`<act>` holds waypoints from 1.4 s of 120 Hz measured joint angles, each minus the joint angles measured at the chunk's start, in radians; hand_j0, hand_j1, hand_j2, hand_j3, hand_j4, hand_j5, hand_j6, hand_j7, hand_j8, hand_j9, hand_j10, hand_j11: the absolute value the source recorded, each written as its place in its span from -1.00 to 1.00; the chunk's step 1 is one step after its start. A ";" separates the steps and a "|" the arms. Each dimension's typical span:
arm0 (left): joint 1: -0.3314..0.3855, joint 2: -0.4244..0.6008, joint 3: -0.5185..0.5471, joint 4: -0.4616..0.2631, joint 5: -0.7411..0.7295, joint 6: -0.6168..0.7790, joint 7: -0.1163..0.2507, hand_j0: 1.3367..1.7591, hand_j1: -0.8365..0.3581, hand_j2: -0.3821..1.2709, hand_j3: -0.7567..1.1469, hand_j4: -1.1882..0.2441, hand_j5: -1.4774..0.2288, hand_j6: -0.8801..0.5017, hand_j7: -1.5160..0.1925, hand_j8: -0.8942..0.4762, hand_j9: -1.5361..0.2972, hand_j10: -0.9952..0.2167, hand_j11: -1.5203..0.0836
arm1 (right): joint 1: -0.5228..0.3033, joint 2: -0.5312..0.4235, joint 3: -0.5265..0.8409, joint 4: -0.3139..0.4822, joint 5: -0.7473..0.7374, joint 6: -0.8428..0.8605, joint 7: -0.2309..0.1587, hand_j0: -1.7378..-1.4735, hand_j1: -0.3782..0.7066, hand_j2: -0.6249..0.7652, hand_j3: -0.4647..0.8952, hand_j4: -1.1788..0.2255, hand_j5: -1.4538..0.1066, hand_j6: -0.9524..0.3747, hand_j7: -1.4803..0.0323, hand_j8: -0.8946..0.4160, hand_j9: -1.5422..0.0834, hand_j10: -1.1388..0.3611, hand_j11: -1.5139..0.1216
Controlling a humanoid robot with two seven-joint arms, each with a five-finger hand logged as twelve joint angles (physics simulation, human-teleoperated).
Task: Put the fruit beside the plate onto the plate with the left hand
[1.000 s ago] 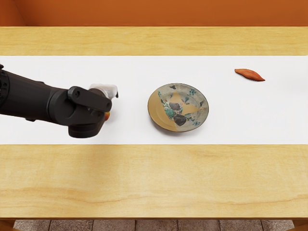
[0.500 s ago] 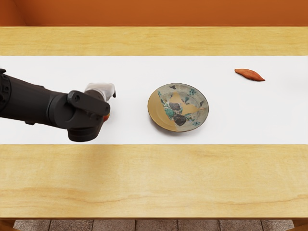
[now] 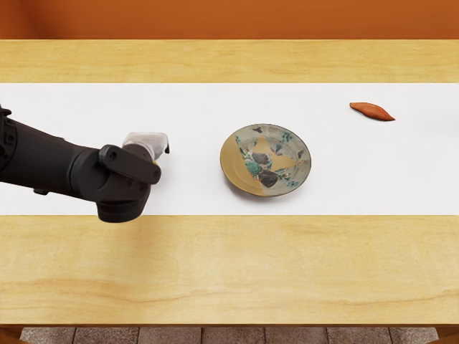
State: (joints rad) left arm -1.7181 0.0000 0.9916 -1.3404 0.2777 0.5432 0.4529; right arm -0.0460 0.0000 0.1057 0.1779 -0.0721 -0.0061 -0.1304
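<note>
left hand [image 3: 147,143] left of plate [image 3: 265,159] | fruit hidden | fingers: cannot tell

This looks like a rendered home dining room: a long light-wood table [image 3: 229,265] fills most of the frame, with a plain white runner [image 3: 215,107] laid along it from the left edge to the right. A painted ceramic plate [image 3: 224,159] with leaf motifs sits on the runner just right of centre. An orange-brown wall [image 3: 229,18] closes the top, and grey-brown floor tiles [image 3: 229,335] show along the bottom edge.
</note>
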 joint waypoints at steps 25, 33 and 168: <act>0.000 0.000 0.007 -0.002 0.000 0.002 0.000 0.52 0.12 -0.40 -0.20 0.06 0.06 -0.35 0.11 -0.33 0.06 -0.07 0.19 | 0.000 0.000 0.000 0.000 0.000 0.000 0.000 -0.40 -0.89 -0.11 -0.32 0.64 0.82 0.40 0.91 0.33 0.86 0.48 0.81; 0.000 0.000 0.009 -0.002 0.000 0.002 0.000 0.52 0.08 -0.38 -0.20 0.02 0.02 -0.39 0.07 -0.37 0.01 -0.12 0.14 | 0.000 0.000 0.000 0.000 0.000 0.000 0.000 -0.40 -0.89 -0.11 -0.32 0.64 0.82 0.40 0.91 0.33 0.86 0.48 0.81; -0.045 0.000 0.015 0.002 -0.003 -0.022 -0.001 0.48 -0.11 -0.08 -0.20 -0.48 -0.58 -0.24 -0.52 -0.21 -0.55 -0.49 -0.52 | 0.000 0.000 0.000 0.000 0.000 0.000 0.000 -0.40 -0.89 -0.11 -0.32 0.64 0.82 0.40 0.91 0.33 0.86 0.48 0.81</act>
State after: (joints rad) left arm -1.7629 0.0000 1.0063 -1.3389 0.2750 0.5209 0.4518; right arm -0.0460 0.0000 0.1057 0.1780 -0.0721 -0.0061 -0.1304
